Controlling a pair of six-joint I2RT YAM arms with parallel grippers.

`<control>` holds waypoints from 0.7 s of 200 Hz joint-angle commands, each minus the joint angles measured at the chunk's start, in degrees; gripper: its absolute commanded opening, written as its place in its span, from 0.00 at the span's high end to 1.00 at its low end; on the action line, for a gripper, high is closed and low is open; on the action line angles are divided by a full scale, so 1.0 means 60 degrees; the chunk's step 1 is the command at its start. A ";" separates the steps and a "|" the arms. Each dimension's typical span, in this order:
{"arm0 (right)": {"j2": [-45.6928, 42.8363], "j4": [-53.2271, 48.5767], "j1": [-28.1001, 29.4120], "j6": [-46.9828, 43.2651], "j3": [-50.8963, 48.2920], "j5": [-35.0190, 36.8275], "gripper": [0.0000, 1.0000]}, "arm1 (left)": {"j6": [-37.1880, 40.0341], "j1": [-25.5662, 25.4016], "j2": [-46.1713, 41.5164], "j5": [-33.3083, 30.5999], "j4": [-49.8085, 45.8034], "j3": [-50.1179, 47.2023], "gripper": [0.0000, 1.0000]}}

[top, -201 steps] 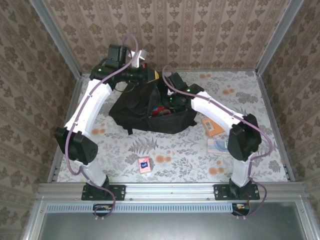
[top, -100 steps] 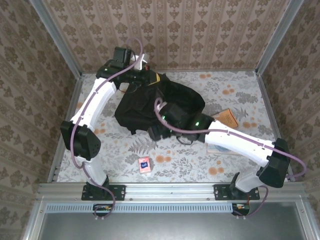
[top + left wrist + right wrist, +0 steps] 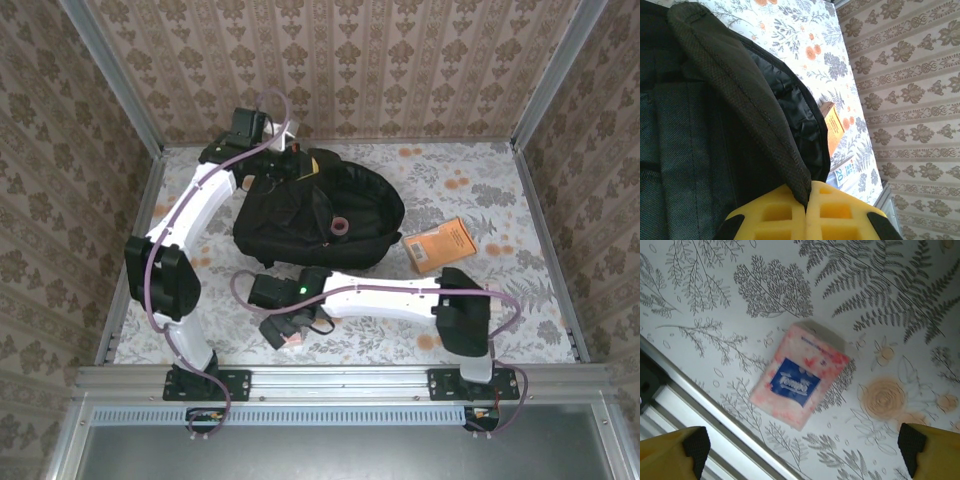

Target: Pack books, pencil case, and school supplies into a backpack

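Note:
The black backpack lies at the back of the table with its mouth open, and a pink tape roll shows inside. My left gripper is shut on the backpack's mesh fabric edge, pinched between the yellow fingers. An orange book lies right of the backpack, the same orange book showing past the flap. My right gripper hangs wide open above a pink packet with a blue square, touching nothing. From above, that gripper half covers the packet. The pencil case is hidden.
A blue-and-white book lies beyond the orange one. The table's metal front rail runs just beside the pink packet. Papered walls close in the back and both sides.
My right arm left the backpack's mouth and swung to the front left, over the pink packet, its jaws widening. The left gripper kept its hold on the backpack, shifting slightly.

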 commanded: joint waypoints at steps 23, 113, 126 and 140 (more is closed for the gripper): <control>0.1561 -0.1732 0.0134 -0.0081 0.1625 0.0535 0.00 | 0.0292 0.0070 -0.0588 -0.0035 0.0352 -0.0214 1.00; 0.2613 -0.1365 0.0076 -0.0414 0.1564 0.0467 0.00 | 0.0288 0.0068 -0.0665 -0.0040 0.0495 -0.0505 1.00; 0.2684 -0.1349 0.0033 -0.0399 0.1468 0.0433 0.01 | 0.0297 0.0080 -0.0641 -0.0032 0.0507 -0.0498 1.00; 0.2658 -0.1304 0.0004 -0.0378 0.1305 0.0461 0.00 | 0.0287 0.0074 -0.0639 -0.0009 0.0503 -0.0497 1.00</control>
